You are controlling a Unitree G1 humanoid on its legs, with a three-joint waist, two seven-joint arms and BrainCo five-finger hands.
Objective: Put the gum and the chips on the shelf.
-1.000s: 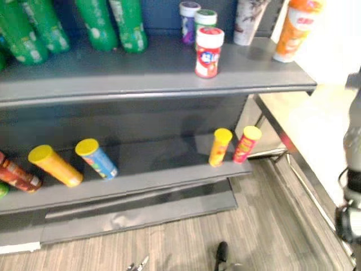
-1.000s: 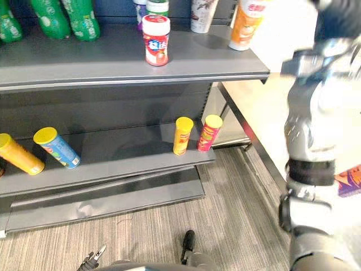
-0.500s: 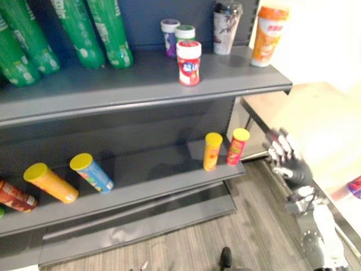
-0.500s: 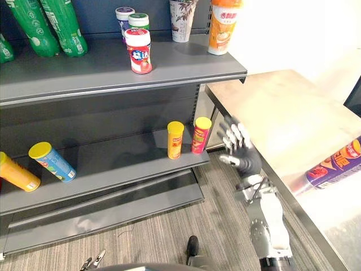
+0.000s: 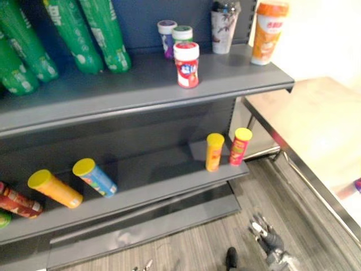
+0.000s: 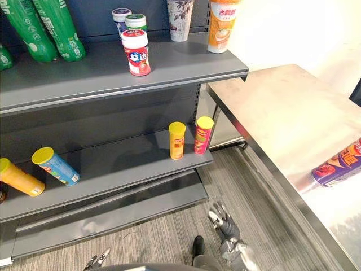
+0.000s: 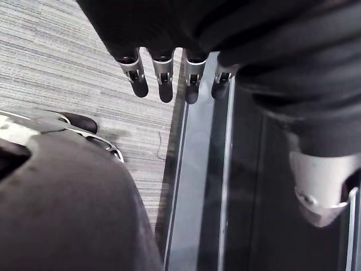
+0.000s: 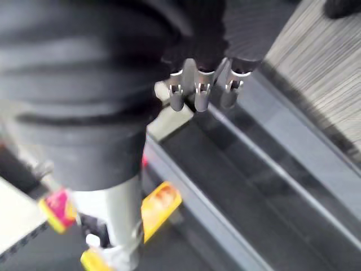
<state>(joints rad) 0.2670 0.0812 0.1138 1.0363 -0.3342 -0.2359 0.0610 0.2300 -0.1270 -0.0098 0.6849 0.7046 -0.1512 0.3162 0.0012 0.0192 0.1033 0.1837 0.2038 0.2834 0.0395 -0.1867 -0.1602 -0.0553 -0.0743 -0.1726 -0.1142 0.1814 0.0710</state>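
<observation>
- The red gum jar with a white lid (image 5: 186, 64) is standing upright near the front edge of the upper board (image 5: 130, 90) of the grey metal shelf, so that half of the task is looking done.
- A purple chip can with an orange end (image 6: 338, 167) is lying on its side on the steel table (image 6: 276, 107), well apart from the shelf. I am judging this to be the chips waiting to be shelved.
- An orange can with a yellow lid (image 5: 214, 151) and a red can with a yellow lid (image 5: 240, 145) are standing just beside each other on the lower board (image 5: 163, 169).
- The right hand (image 6: 224, 222) is hanging low over the striped floor, its fingers loose and carrying nothing.
- The left hand (image 7: 163, 76) is hanging with relaxed fingers and is also grasping nothing.
- What is remaining, as I am reading it, is reaching to the table, taking the purple can and setting it on a board.
</observation>
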